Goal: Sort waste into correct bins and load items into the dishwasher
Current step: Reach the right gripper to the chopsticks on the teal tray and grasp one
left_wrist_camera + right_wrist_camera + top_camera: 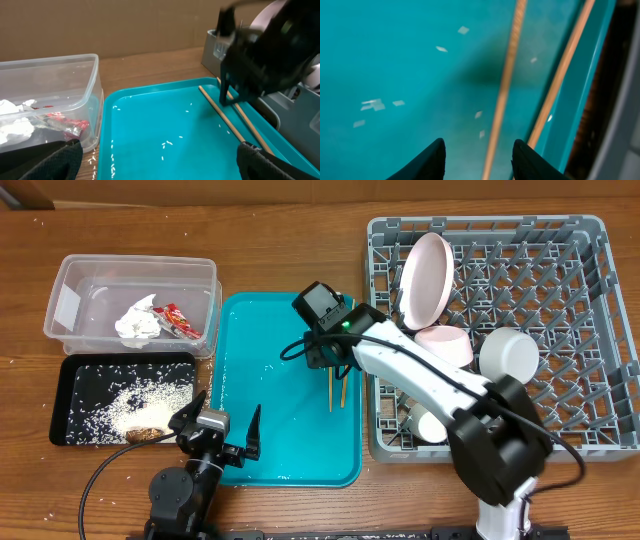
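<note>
My right claw point(479, 157) hangs low over the teal tray point(290, 450), its jaws partly open, and it has hold of nothing. The two chopsticks point(336, 388) lie side by side on the right part of the tray, close to the edge nearest the dish rack point(590, 330). In my right wrist view one stick runs down into the gap between my fingers point(431, 160). The other passes at the tip of the right-hand finger (whether that finger touches it I cannot tell). A few loose rice grains point(372, 104) dot the teal floor around them.

My left claw point(160, 167) is spread wide and empty, hovering at the near left corner of the same tray, well apart from the sticks.

Elsewhere on the surface point(300, 230), the napkin point(137, 323) and the red wrapper point(180, 320) lie in the clear tub point(70, 300) at far left. Just in front of it the black tray point(60, 395) holds most of the rice and, at its near edge, the brown scrap point(145, 435).

In the rack the plate point(425, 275) stands on edge at the back left, with the pink bowl point(445, 340) just in front of it. The white bowl point(508, 352) is to the right of the pink one. The cup point(432, 425) sits nearer the front, partly hidden by my right arm.
</note>
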Controlling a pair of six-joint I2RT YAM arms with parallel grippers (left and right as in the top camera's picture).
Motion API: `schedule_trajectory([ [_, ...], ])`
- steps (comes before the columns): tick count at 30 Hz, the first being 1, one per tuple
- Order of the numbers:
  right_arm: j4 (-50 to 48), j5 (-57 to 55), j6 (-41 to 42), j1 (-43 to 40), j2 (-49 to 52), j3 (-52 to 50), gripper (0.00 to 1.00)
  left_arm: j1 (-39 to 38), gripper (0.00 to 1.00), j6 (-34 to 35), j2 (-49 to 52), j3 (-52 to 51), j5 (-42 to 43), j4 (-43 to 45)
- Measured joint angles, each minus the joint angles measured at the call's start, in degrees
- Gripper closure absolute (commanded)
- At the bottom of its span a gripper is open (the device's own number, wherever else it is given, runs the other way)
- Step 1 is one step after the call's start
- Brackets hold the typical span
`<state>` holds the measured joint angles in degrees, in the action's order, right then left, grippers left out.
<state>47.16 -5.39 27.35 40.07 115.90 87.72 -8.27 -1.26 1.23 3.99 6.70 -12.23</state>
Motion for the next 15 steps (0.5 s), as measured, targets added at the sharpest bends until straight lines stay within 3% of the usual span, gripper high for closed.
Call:
schedule_trajectory([
  [3, -0.92, -0.11, 0.52, -0.24, 3.45, -0.02, 0.55, 0.00, 0.00, 0.00, 0.00, 0.00, 0.00, 0.00],
  [8, -1.88, 2.29, 1.33, -0.24, 6.49, 0.07, 0.96, 0.00, 0.00, 0.00, 0.00, 0.00, -0.02, 0.00],
  [15, 6.84, 4.85, 1.22, -0.24, 6.54, 2.08, 0.96, 0.00, 0.00, 0.00, 0.00, 0.00, 0.00, 0.02],
])
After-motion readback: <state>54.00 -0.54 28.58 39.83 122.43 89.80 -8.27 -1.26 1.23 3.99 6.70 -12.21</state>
